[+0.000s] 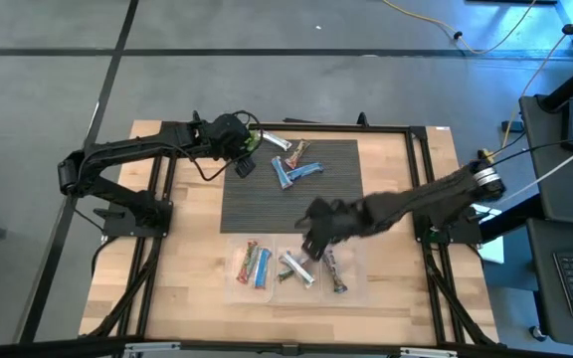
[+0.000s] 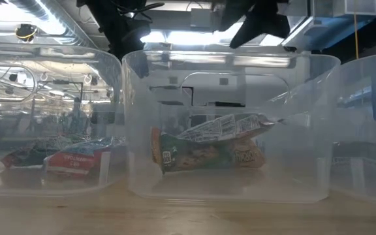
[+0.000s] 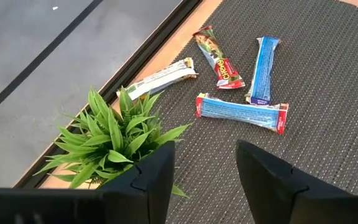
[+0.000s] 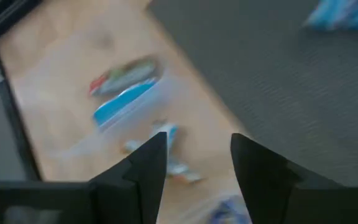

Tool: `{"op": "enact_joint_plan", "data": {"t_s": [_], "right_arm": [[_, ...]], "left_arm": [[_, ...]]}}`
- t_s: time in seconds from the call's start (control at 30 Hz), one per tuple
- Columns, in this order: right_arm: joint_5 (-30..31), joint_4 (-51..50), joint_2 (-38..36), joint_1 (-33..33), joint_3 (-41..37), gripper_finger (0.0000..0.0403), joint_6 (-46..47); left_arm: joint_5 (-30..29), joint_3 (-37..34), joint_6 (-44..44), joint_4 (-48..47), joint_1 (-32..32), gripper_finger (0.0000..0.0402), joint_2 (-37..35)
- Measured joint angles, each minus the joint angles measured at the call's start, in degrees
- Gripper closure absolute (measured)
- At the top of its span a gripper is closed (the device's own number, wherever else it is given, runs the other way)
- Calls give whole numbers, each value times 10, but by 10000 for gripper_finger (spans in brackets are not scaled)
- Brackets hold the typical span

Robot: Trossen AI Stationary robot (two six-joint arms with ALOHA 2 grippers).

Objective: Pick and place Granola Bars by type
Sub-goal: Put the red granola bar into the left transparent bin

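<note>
Several granola bars lie flat on the dark mat (image 1: pixel 291 184). In the left wrist view these are a silver-white one (image 3: pixel 163 78), a red-brown one (image 3: pixel 219 59) and two blue ones (image 3: pixel 263 68) (image 3: pixel 241 112). My left gripper (image 3: pixel 204 149) (image 1: pixel 245 159) hovers open and empty beside the green plant (image 3: pixel 110 134), short of those bars. My right gripper (image 4: pixel 197 140) (image 1: pixel 311 237) is open and empty above the clear bins. The left bin (image 1: pixel 252 264) holds red and blue bars (image 4: pixel 126 93). The middle bin holds a silver one and a green-brown one. The right bin holds a dark purple one (image 1: pixel 336 273).
The three clear bins sit side by side on the wood near the table's near edge, and their walls (image 2: pixel 230 62) fill the low view. The potted plant (image 1: pixel 254 139) stands at the mat's far left corner. A black frame rail (image 1: pixel 267 127) runs along the far edge.
</note>
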Motion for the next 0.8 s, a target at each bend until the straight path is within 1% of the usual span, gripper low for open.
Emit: {"op": "enact_joint_plan", "data": {"t_s": [0.07, 0.2, 0.27, 0.4, 0.47, 0.53, 0.67, 0.8], "right_arm": [[16, -34, -29, -20, 0, 223, -22], [23, -76, -77, -59, 0, 221, -74], [22, -81, -94, -77, 0, 221, -80], [25, -77, -118, -107, 0, 221, -98], [27, -76, -123, -120, 0, 221, -104], [26, -76, -124, -129, 0, 221, -106], [26, -77, -123, -142, 0, 221, -109], [26, -80, -122, -153, 0, 221, -110]], "left_arm": [[1, 0, 11, 0, 0, 238, 0], [37, 0, 93, 14, 0, 240, 0], [85, 0, 152, 29, 2, 239, 5], [214, 0, 256, 61, 14, 236, 29], [254, 0, 293, 77, 23, 235, 55], [265, 0, 325, 92, 30, 235, 85], [265, 0, 363, 126, 44, 235, 152], [268, 22, 433, 122, 46, 235, 209]]}}
